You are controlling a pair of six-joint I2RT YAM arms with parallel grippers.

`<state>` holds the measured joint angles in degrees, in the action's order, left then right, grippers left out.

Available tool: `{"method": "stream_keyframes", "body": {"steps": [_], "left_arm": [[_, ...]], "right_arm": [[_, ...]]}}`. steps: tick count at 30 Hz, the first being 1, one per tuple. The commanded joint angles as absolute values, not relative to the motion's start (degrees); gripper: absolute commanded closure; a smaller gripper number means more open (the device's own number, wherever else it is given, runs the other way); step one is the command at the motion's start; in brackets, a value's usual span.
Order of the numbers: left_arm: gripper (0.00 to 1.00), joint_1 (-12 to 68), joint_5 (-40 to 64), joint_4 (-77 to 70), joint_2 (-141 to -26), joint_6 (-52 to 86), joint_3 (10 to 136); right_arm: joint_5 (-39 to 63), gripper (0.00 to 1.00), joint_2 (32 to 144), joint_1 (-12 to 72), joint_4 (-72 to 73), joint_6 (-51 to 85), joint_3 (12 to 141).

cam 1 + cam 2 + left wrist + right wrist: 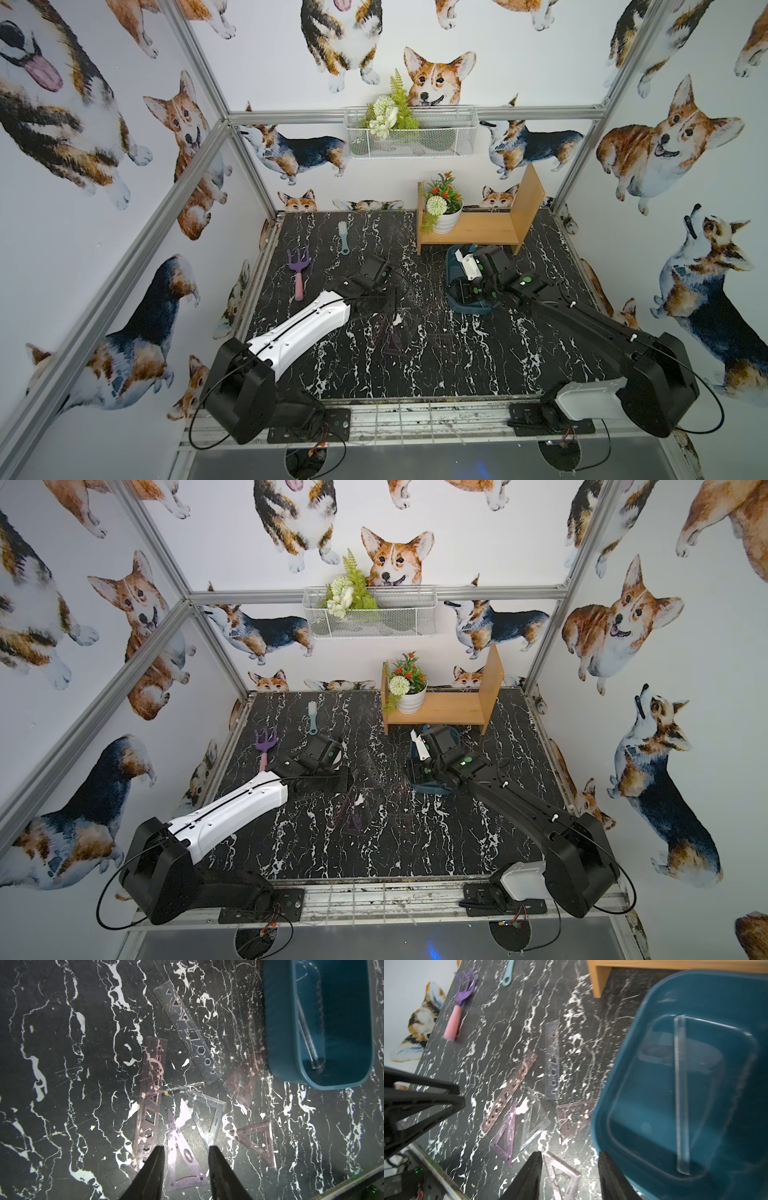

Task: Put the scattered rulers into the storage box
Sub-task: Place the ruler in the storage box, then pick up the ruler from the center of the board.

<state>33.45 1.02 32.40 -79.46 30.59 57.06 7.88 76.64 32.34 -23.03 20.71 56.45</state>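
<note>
Several see-through rulers lie scattered on the black marble table: a clear straight ruler (187, 1032), a pink-tinted straight ruler (150, 1101) and small set squares, one of them purple (180, 1159) (392, 340). My left gripper (186, 1149) (388, 301) hangs open above the purple set square and holds nothing. The teal storage box (278, 1043) (469, 308) (612, 1105) has a clear strip ruler (682, 1093) lying inside. My right gripper (570, 1155) (461, 291) is open and empty at the box's near left edge, above a pink set square (564, 1169).
A purple-and-pink toy fork (299, 270) and a pale blue brush (343, 237) lie at the far left. A wooden shelf (478, 226) with a potted plant (442, 208) stands just behind the box. A white wire basket (411, 133) hangs on the back wall.
</note>
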Motion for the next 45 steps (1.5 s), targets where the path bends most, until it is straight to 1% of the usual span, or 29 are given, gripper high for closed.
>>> {"method": "stream_keyframes", "body": {"steps": [1,11,26,36,45], "left_arm": [[0.59,33.5,-0.6,34.0,-79.1,30.6,56.4],[0.59,33.5,-1.9,34.9,-80.1,30.3,54.5],[0.56,33.5,-3.7,35.1,-86.6,27.8,55.2],[0.55,33.1,-2.8,35.9,-92.1,23.9,57.3],[0.57,31.6,-1.6,35.2,-92.7,22.5,56.0]], "right_arm": [[8.9,0.51,77.2,33.9,-20.6,22.7,56.0],[10.8,0.54,78.2,36.2,-17.9,24.7,53.7],[12.0,0.54,80.0,40.3,-15.4,26.4,52.5],[12.1,0.54,80.4,42.2,-14.9,27.3,51.6],[12.2,0.54,80.7,43.2,-14.8,27.9,51.7]]}}
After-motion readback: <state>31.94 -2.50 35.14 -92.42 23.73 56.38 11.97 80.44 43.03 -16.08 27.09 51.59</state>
